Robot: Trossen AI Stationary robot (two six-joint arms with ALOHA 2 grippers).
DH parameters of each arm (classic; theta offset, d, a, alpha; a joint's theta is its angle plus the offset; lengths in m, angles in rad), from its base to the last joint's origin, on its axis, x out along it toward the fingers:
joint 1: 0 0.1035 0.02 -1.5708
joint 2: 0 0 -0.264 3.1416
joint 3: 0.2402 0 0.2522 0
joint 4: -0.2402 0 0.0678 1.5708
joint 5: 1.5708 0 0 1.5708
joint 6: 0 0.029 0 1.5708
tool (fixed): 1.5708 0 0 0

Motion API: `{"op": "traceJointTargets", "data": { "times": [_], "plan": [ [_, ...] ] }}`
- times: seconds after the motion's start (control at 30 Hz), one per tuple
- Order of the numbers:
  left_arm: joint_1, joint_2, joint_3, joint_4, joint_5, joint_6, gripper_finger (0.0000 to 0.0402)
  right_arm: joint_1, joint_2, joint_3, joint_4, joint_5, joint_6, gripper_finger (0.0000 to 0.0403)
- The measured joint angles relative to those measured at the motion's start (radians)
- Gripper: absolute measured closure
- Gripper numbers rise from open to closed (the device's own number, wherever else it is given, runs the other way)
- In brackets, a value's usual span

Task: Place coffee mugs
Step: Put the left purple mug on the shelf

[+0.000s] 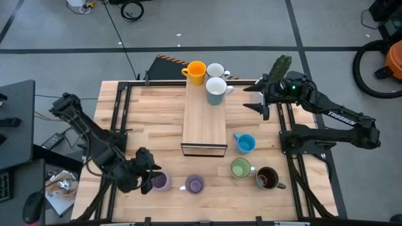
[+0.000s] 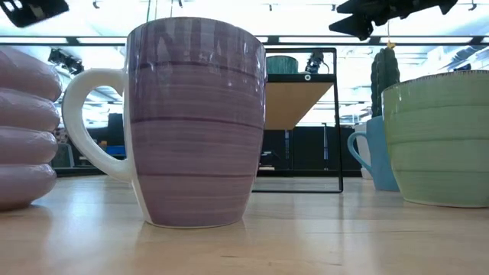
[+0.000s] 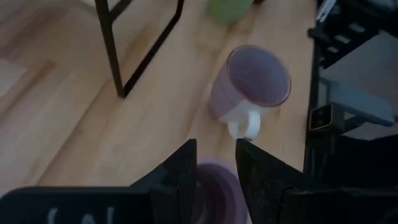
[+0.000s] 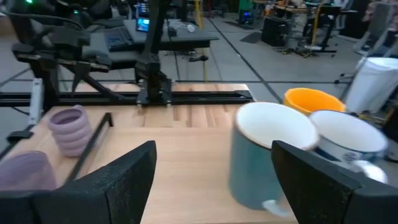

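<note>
A ribbed purple mug [image 1: 162,181] [image 2: 27,130] stands on its base near the table's near edge. My left gripper [image 1: 149,178] [image 3: 214,147] comes down over its left side, fingers close together. A smooth purple mug [image 1: 195,184] [image 3: 249,81] stands just right of it. Blue [image 1: 245,143], green [image 1: 240,168] and dark brown [image 1: 267,178] mugs stand on the table's near right. Orange [image 1: 196,72], patterned white [image 1: 215,70] and white-and-teal [image 1: 217,91] mugs stand on the wooden riser [image 1: 204,125]. My right gripper [image 1: 253,97] [image 4: 213,149] hovers open, right of the white-and-teal mug. My left gripper comes at the ribbed purple mug from above, slanting from the table's left. A purple part of the mug [image 3: 216,183] shows in the narrow gap between the two fingers. The fingers hide which part that is. The mug stands upright on the table.
A cactus pot [image 1: 281,64] [image 2: 384,72] stands at the table's far right, behind my right arm. The riser's black frame legs [image 3: 115,50] stand just beyond the purple mugs. Bare wood lies left of the riser and between the riser and the near mugs.
</note>
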Motion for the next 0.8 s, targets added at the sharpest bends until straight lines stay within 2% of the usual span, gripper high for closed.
{"op": "traceJointTargets", "data": {
  "times": [0.17, 0.37, 0.57, 0.7, 0.8],
  "plan": [
    [-0.030, 0.095, 0.079, -0.204, 0.110, -0.070, 0.0285, 0.071, 0.007, 0.000, 0.010, 0.026, 0.011, 0.0080],
    [-0.057, 0.145, 0.073, -0.200, 0.240, -0.084, 0.0285, 0.099, 0.036, -0.001, 0.019, 0.016, 0.031, 0.0080],
    [-0.057, 0.158, 0.073, -0.202, 0.343, -0.276, 0.0285, 0.111, 0.069, -0.001, 0.015, -0.048, 0.061, 0.0080],
    [-0.065, 0.158, 0.073, -0.201, 0.429, -0.364, 0.0285, 0.125, 0.082, -0.001, 0.026, -0.034, 0.058, 0.0080],
    [-0.089, 0.158, 0.073, -0.204, 0.429, -0.404, 0.0285, 0.129, 0.088, -0.001, 0.036, -0.029, 0.054, 0.0080]
  ]
}}
